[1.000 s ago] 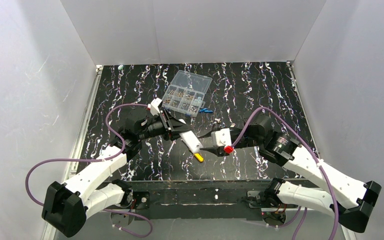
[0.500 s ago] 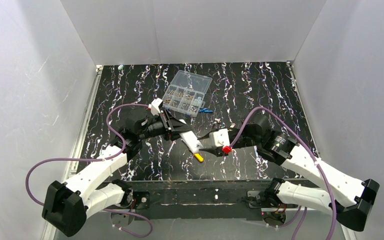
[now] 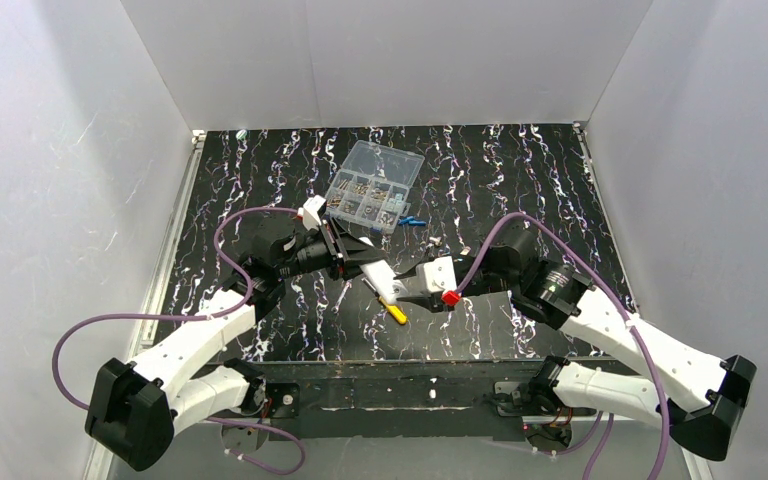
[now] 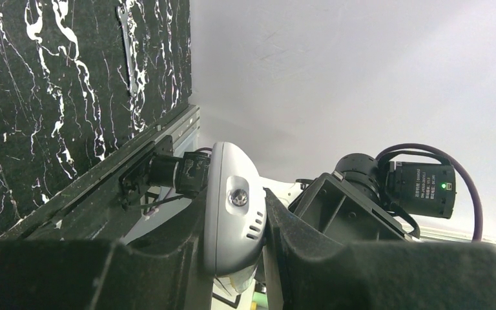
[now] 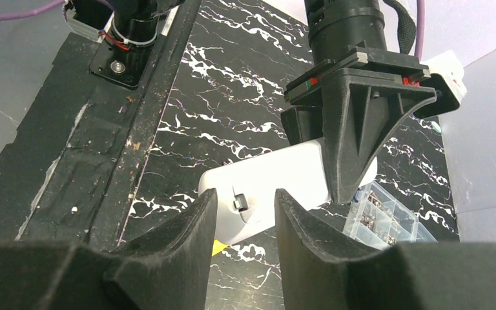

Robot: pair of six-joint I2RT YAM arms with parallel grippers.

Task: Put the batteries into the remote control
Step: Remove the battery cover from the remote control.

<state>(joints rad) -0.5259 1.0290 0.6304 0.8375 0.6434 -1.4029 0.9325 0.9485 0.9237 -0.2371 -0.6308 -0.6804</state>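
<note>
The white remote control (image 3: 380, 280) is held off the table in my left gripper (image 3: 360, 262), which is shut on it. In the left wrist view the remote (image 4: 232, 213) sits clamped between the two fingers. My right gripper (image 3: 407, 290) is open at the remote's free end. In the right wrist view the gripper (image 5: 245, 194) has a finger on either side of the end of the remote (image 5: 278, 174). I cannot tell if they touch it. The blue-handled pliers (image 3: 415, 220) lie on the table beside the clear box.
A clear compartment box (image 3: 374, 186) of small metal parts stands behind the grippers and shows in the right wrist view (image 5: 387, 216). The yellow screwdriver handle (image 3: 397, 314) lies under the remote. White walls enclose the black marbled table (image 3: 520, 170).
My right gripper has moved left toward the remote's free end, and its fingers now flank it. The left gripper still holds the remote in nearly the same place.
</note>
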